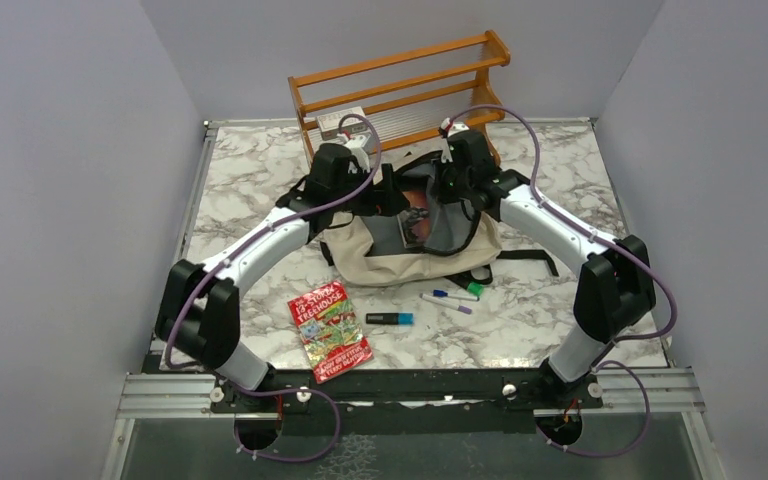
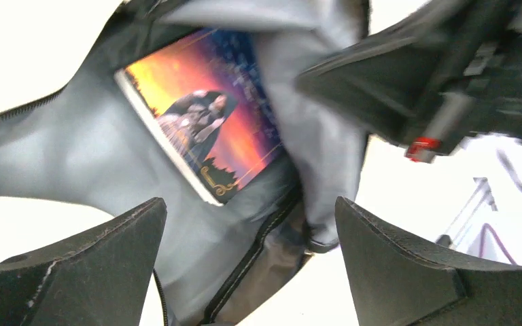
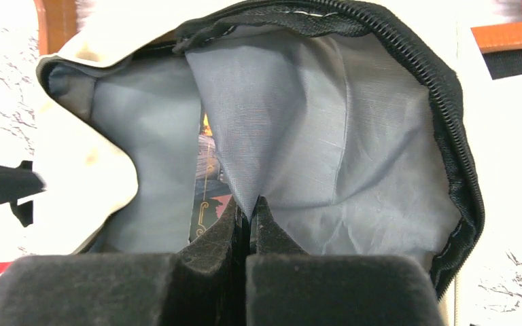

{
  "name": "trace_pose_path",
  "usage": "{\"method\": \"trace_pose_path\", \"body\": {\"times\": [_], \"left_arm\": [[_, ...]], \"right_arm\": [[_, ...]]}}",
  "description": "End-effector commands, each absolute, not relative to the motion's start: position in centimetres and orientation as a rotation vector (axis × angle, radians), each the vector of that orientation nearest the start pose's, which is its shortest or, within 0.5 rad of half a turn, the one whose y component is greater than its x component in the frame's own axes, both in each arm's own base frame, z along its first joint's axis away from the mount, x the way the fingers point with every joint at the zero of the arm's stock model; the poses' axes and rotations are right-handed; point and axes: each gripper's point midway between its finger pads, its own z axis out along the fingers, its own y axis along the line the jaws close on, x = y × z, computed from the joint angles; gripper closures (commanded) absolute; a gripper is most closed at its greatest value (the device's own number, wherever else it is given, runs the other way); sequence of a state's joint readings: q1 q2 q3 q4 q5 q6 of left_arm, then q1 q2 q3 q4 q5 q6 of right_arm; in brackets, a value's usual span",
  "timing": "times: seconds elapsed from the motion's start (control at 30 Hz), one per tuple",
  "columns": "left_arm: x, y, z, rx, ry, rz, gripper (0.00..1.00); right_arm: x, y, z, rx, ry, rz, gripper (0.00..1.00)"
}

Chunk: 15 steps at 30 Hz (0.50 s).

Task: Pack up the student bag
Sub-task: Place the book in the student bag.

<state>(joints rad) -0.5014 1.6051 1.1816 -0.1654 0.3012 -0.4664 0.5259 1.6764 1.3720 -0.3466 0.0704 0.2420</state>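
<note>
At the middle of the white marbled tabletop (image 1: 560,330) lies the soft beige fabric backpack (image 1: 400,262), its mouth open under both arms. The right gripper (image 3: 248,204) is pinched tight on the grey lining (image 3: 326,136) near the black zipper rim (image 3: 448,102), holding it up. The left gripper (image 2: 248,204) hangs over the opening, jaws spread wide and empty. An orange-covered paperback book (image 2: 204,139) rests inside. A slatted wooden rack (image 1: 400,85) stands just behind the backpack. On the near side, apart from it, lie a red paperback (image 1: 330,331), a black-and-blue marker (image 1: 390,319), a green-capped marker (image 1: 473,290) and a blue-capped pen (image 1: 450,295).
</note>
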Motion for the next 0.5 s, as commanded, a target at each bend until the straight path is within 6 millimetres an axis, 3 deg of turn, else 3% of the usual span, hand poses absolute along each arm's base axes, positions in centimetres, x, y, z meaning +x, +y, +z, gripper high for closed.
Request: {"method": "trace_pose_path", "body": {"times": [0.0, 0.23, 0.37, 0.47], "left_arm": [[34.9, -29.1, 20.2, 0.335, 2.099, -1.059, 0.09], [35.2, -28.7, 21.1, 0.298, 2.074, -1.050, 0.14], [35.9, -25.4, 21.4, 0.164, 2.108, -0.943, 0.11], [36.2, -21.8, 21.6, 0.028, 2.114, -0.863, 0.10]], "right_arm": [[41.8, 21.9, 17.2, -0.259, 2.221, 0.257, 0.99], [42.2, 21.6, 18.5, -0.249, 2.194, 0.230, 0.99], [42.9, 18.9, 19.9, -0.182, 2.176, 0.066, 0.99], [43.7, 16.4, 21.5, -0.113, 2.154, -0.054, 0.99]]}}
